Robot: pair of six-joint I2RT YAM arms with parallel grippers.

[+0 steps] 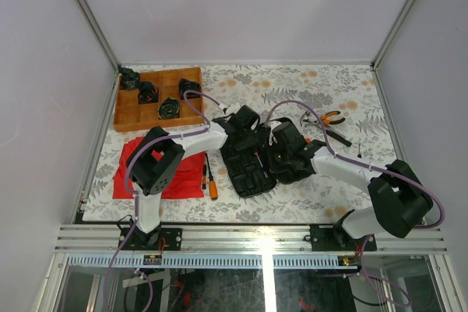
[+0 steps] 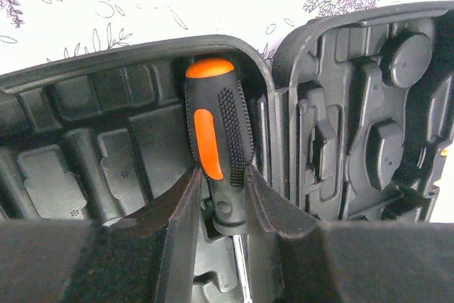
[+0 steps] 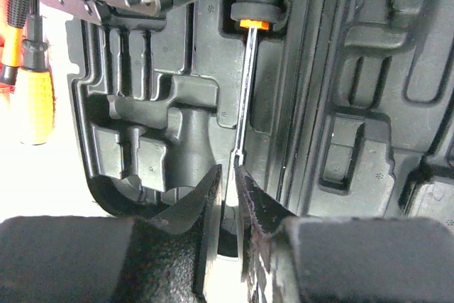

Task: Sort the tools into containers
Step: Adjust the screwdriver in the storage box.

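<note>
Clamped with the left gripper (image 2: 221, 175) on the grip of an orange-and-black-handled screwdriver (image 2: 216, 111), inside the open black moulded plastic clamshell case (image 2: 85, 104) at mid-table. Narrowly parted right gripper (image 3: 227, 177) flanking its slim metal shaft (image 3: 243, 90); cannot tell whether pinching. Shaft tip hidden between the fingers; from above, tool's shaft visible between both grippers.

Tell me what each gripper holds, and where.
The left fingers pinch the screwdriver at its handle's lower end; the right fingers flank its shaft tip, grip uncertain.
</note>
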